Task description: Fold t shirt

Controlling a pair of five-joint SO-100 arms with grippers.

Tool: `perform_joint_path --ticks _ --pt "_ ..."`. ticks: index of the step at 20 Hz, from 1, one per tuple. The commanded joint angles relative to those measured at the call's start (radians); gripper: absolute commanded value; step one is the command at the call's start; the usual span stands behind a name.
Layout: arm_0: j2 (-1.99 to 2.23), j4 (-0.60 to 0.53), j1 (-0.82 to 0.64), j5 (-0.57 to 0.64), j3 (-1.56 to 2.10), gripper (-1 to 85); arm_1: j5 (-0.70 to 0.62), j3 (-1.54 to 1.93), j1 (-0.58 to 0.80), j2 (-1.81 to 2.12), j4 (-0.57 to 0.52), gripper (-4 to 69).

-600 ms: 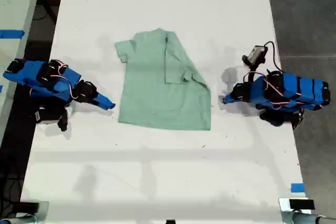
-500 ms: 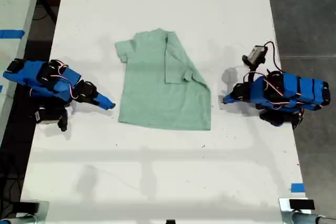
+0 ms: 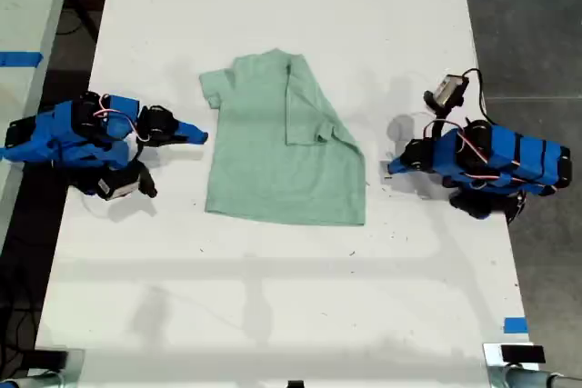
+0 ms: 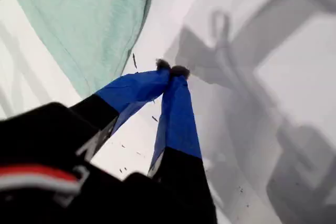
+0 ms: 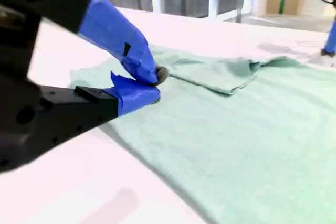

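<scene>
T-shirt (image 3: 284, 147) lying flat near the middle of the white desk (image 3: 273, 315), partly folded: the sleeve side toward the exterior view's right is turned in over the body, while the other sleeve is spread out. Further folds are judged outstanding. The first gripper (image 4: 170, 70), tips together and empty, rests on the desk just beside the shirt's edge at the exterior view's right. The second gripper (image 5: 152, 83), jaws nearly together on nothing, hovers near the unfolded sleeve at the exterior view's left.
</scene>
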Motion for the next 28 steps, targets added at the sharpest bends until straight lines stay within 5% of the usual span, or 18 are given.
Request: perform_joint_path --ticks 1,5,6,8,13,17,28 --pt "-0.402 0.057 -0.133 0.14 -0.443 -0.1 -0.023 0.029 0.017 0.008 0.002 0.8" --pt "-1.236 0.282 -0.325 0.446 -1.198 4.8 -0.029 0.029 0.009 0.008 0.0 0.8" --pt "-1.416 0.353 -0.4 0.52 -1.336 11.1 -0.032 0.029 0.008 0.008 0.0 0.8" --pt "-1.75 0.419 -0.492 0.692 -1.525 41.1 -0.048 0.029 0.008 0.008 -0.003 0.8" --pt "-1.951 0.31 -0.621 0.718 -1.509 13.4 -0.051 0.029 0.0 0.008 -0.005 0.7" --pt "-1.954 0.31 -0.713 0.736 -1.52 21.0 -0.054 0.029 0.0 0.008 -0.005 0.7" --pt "-2.253 0.259 -0.792 0.753 -1.577 20.8 -0.054 0.029 0.0 0.008 -0.005 0.7"
